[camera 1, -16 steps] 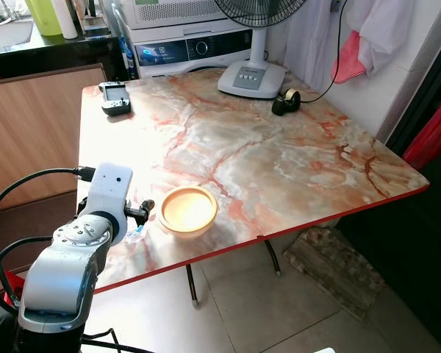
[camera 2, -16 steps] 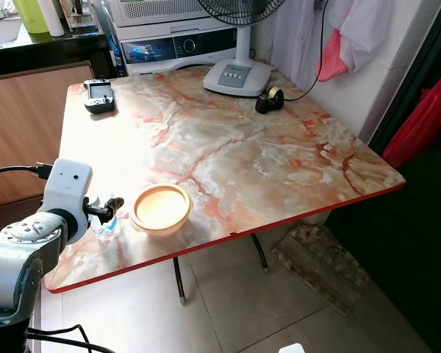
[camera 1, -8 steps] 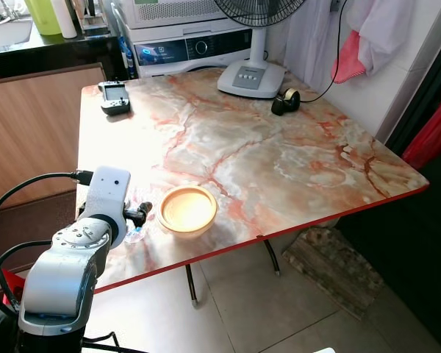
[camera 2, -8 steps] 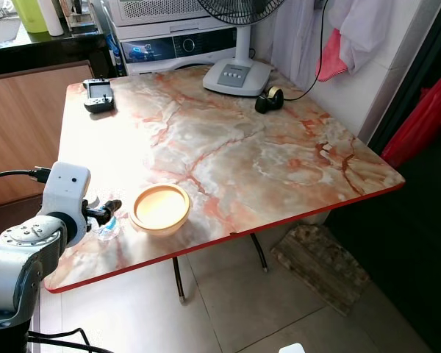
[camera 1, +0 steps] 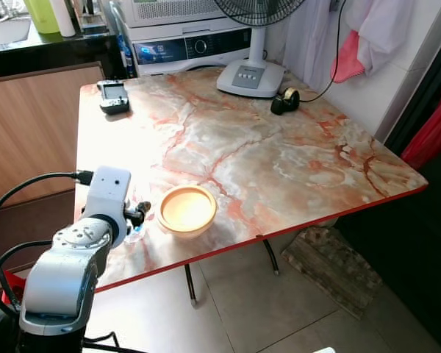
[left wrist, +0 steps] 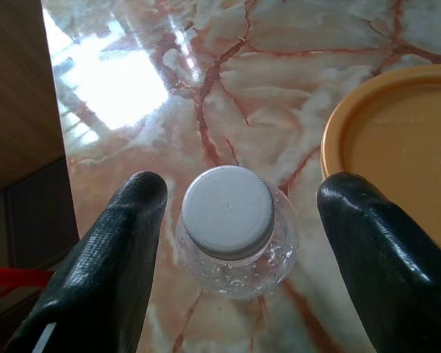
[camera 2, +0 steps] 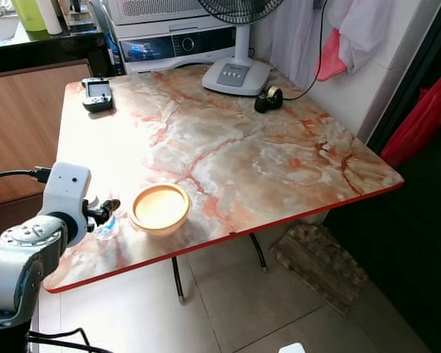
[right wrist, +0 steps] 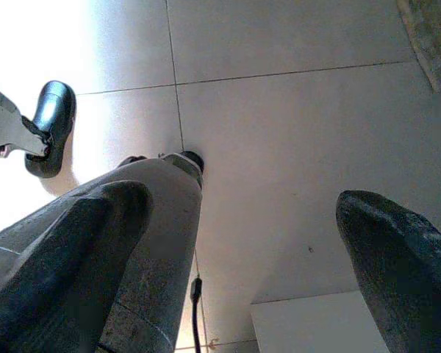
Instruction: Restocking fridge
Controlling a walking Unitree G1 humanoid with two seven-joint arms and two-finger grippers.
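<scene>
Nearest the camera, the robot's silver left arm reaches forward over the near left corner of a marble-patterned tabletop (camera 1: 279, 162) with a red edge. The left tool (left wrist: 235, 220) hangs just above a small clear plastic bottle (left wrist: 235, 228). Its two black fingers (left wrist: 110, 257) are spread wide, one on each side of the bottle, with a gap between each finger and the bottle, so it grips nothing. The bottle stands upright on the tabletop, its long axis vertical and its white ribbed cap (left wrist: 228, 209) pointing straight up toward the wrist camera. It sits near the tabletop's left edge. Just beside the bottle, apart from it, rests a round orange bowl (camera 1: 187, 210).

The right tool (right wrist: 235, 243) hangs idle over pale floor tiles (right wrist: 294, 132), its two fingers wide apart and empty.

Farther back, near the far left corner of the tabletop, lies a dark handheld controller (camera 1: 113, 96). At the far edge stands the white base of a pedestal fan (camera 1: 250, 77), and just to its right sits a black roll of tape (camera 1: 285, 102). Behind the tabletop is a white appliance (camera 1: 191, 48) with a lit display. Pink and white cloths (camera 1: 360, 37) hang on the wall to the right.
</scene>
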